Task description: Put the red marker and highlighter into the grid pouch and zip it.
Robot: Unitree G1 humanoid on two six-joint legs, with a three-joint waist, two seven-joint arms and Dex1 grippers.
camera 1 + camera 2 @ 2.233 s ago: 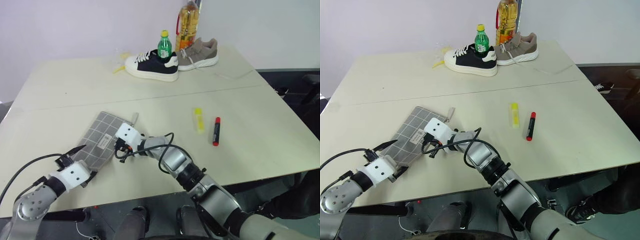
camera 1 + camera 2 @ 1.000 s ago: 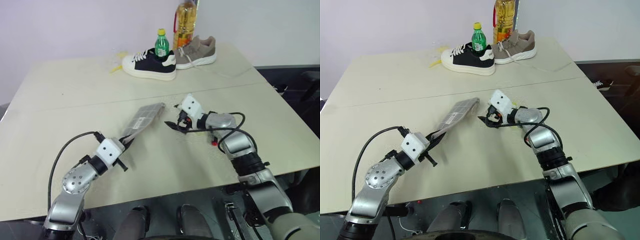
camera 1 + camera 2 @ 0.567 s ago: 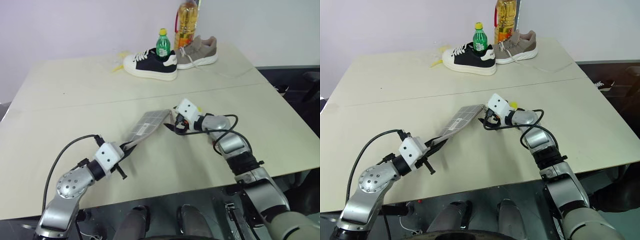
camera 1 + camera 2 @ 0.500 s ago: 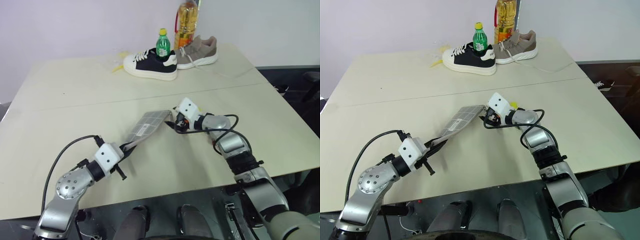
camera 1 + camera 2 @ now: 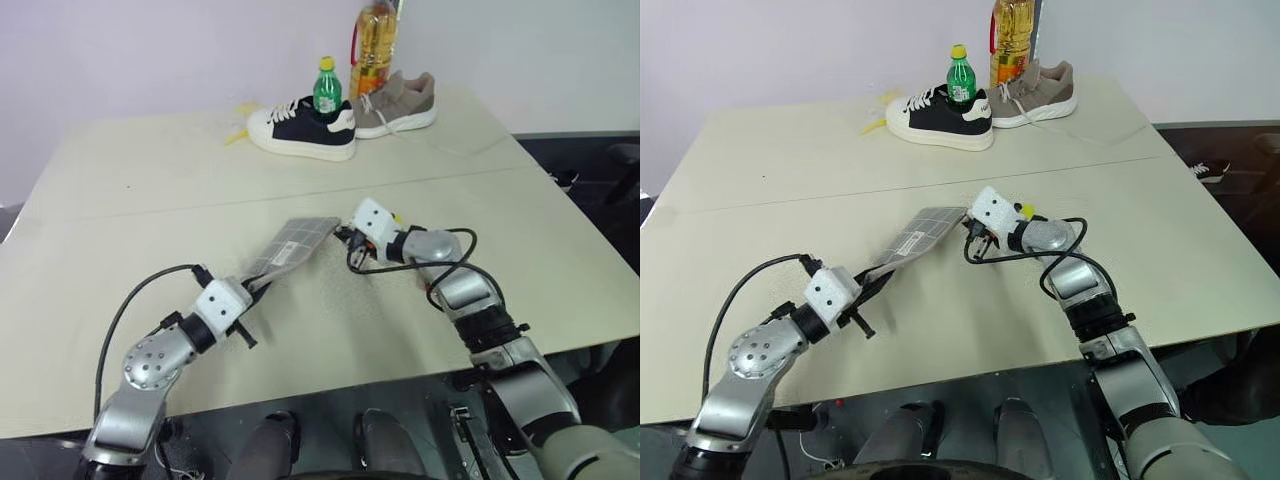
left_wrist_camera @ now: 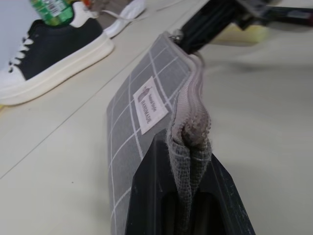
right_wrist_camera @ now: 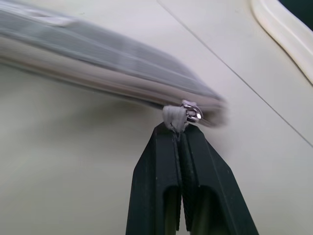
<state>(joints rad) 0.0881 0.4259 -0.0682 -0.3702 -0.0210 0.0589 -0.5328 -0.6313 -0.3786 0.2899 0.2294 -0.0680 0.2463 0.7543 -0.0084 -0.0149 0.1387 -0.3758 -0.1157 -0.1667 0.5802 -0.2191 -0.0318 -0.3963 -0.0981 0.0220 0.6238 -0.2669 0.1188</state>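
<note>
The pouch (image 5: pixel 290 246) is held up over the table, the left gripper (image 6: pixel 188 169) clamped on its near end and the right gripper (image 7: pixel 179 131) pinching the zipper tab (image 7: pixel 173 117). I judge opening is starting; the highlighter (image 5: pixel 1024 211) is not yet inside

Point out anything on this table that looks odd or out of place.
Two sneakers sit on the far side of the table: a black-and-white sneaker with a green bottle standing in it, and a taupe sneaker in front of a bottle of cooking oil. Footwear and drinks look odd beside a grid pouch.
</note>
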